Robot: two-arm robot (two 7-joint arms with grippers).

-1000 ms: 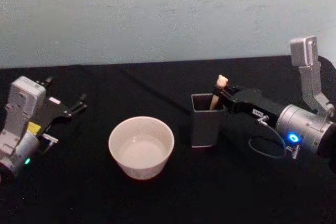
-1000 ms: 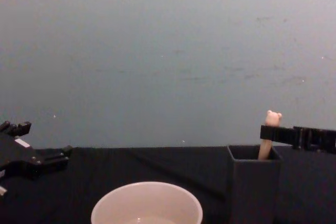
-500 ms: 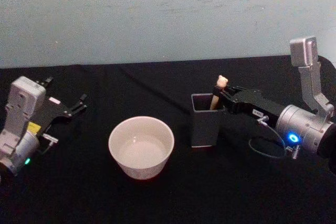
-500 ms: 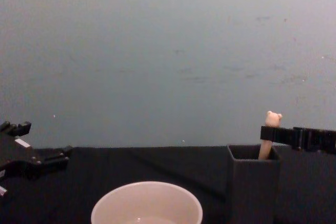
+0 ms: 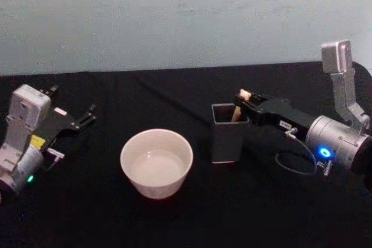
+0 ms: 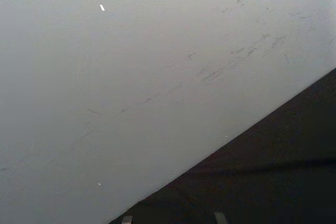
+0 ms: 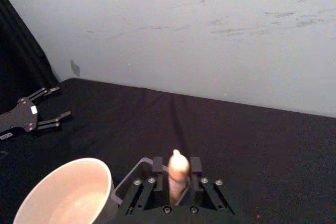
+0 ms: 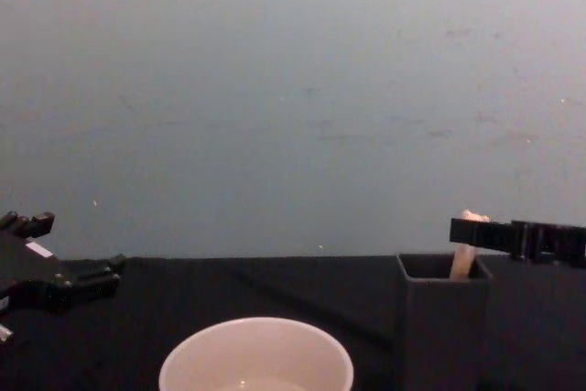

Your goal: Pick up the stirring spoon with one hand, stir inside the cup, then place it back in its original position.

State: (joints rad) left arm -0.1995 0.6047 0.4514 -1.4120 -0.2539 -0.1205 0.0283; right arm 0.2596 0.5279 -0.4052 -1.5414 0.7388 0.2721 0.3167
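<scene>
The stirring spoon [image 5: 236, 112] stands in the dark grey holder box [image 5: 226, 140], its beige handle [image 8: 464, 258] leaning on the far right corner. My right gripper [image 5: 243, 98] sits level with the handle's top. In the right wrist view its fingers [image 7: 157, 167] flank the spoon [image 7: 177, 171] with a thin gap on each side, so it is open. The cream cup [image 5: 152, 187] stands left of the box, holding clear liquid. My left gripper [image 5: 74, 101] rests open at the far left of the table.
A black cloth [image 5: 186, 225] covers the table, with a pale wall [image 8: 293, 89] behind. A dark fold [image 5: 174, 105] runs across the cloth behind the cup. The right arm's silver body [image 5: 337, 140] lies low over the right side.
The spoon's bear head stood well above the right gripper's fingers and has sunk to their level, deeper into the box. The gripper has barely moved. The left arm is still.
</scene>
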